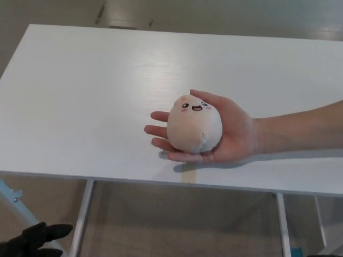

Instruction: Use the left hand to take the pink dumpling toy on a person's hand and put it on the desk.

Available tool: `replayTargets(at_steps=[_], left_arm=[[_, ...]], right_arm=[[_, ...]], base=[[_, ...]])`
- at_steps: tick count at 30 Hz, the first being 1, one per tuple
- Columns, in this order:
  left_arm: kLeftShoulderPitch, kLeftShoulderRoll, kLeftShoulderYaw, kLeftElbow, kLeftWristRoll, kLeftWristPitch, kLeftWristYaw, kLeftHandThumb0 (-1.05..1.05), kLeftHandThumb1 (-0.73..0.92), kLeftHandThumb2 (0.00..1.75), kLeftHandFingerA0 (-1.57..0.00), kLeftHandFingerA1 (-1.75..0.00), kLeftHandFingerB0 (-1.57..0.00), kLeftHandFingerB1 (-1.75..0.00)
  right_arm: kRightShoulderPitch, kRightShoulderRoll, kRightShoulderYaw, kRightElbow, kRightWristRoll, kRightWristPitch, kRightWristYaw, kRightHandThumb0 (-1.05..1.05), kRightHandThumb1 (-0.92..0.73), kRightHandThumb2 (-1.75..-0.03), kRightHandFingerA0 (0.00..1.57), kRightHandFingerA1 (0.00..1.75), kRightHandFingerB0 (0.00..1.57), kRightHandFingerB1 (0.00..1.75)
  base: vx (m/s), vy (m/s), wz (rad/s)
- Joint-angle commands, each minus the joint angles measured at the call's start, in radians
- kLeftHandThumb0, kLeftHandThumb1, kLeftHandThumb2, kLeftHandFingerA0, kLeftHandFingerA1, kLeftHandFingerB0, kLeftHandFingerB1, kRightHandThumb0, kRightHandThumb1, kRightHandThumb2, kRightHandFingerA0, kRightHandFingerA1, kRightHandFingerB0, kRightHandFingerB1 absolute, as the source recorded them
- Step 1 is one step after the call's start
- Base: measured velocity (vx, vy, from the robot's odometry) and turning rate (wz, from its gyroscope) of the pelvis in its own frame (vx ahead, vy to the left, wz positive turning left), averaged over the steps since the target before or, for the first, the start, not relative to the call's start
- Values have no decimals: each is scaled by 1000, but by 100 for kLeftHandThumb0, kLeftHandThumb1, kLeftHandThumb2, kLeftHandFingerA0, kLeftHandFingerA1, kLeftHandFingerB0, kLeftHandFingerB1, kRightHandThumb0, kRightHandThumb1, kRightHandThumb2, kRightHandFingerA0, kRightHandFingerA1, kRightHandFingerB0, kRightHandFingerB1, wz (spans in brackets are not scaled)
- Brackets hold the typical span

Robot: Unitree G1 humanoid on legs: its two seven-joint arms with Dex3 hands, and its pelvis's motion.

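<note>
A pink dumpling toy (194,123) with a small smiling face rests in a person's open palm (233,136), held just above the white desk (91,101) near its front edge. The person's forearm reaches in from the right. My left hand (33,240) shows only at the bottom left corner, below the desk's front edge and far from the toy; black fingertips stick out to the right, with nothing in them. My right hand does not show.
The desk's white legs (80,219) and a grey floor show below the front edge. A pale blue bar (16,206) runs diagonally at the bottom left, close to my left hand.
</note>
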Motion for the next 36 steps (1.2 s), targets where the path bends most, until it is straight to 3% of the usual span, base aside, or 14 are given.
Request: replayTargets(at_steps=[1, 16, 17, 20, 23, 24, 30, 36], left_arm=[[339, 141, 75, -679, -270, -77, -222, -46, 41, 68, -57, -52, -47, -46], [357, 221, 357, -1082, -612, -146, -234, -47, 39, 68, -62, -58, -47, -48], [330, 232, 372, -1101, -641, -142, -221, -39, 45, 53, -66, -51, -51, -41], [262, 263, 409, -1141, -708, -119, -191, -38, 44, 53, -66, -51, -51, -41], [94, 331, 444, -1140, -741, -49, -132, -38, 44, 53, -65, -50, -51, -41], [38, 350, 442, -1119, -726, -25, -120, -45, 39, 67, -60, -56, -46, -48], [-222, 426, 399, -1025, -636, 115, -85, -50, 39, 69, -58, -55, -43, -46], [-627, 446, 184, -882, -513, 322, -82, -53, 40, 70, -52, -52, -38, -43]], right_arm=[[-2, -14, 7, 1, -8, 6, 5, -22, -67, -60, 65, 45, 54, 42], [4, -19, 10, 7, -6, 10, 20, -23, -67, -60, 64, 44, 53, 42], [3, -19, 12, 7, -8, 11, 21, -23, -67, -60, 64, 44, 53, 42], [2, -20, 18, 7, -13, 13, 22, -23, -67, -60, 64, 44, 53, 41], [-1, -24, 13, 5, -7, 13, 25, -23, -67, -60, 64, 44, 53, 41], [-1, -23, 11, 5, -5, 14, 25, -23, -67, -60, 64, 44, 54, 42], [-2, -23, 2, 3, 6, 12, 34, -23, -67, -60, 63, 44, 55, 42], [-6, -23, 7, 6, 0, 18, 31, -23, -67, -60, 65, 44, 55, 42]], base=[[0, 0, 0], [0, 0, 0], [0, 0, 0], [0, 0, 0], [0, 0, 0], [0, 0, 0], [0, 0, 0], [0, 0, 1]])
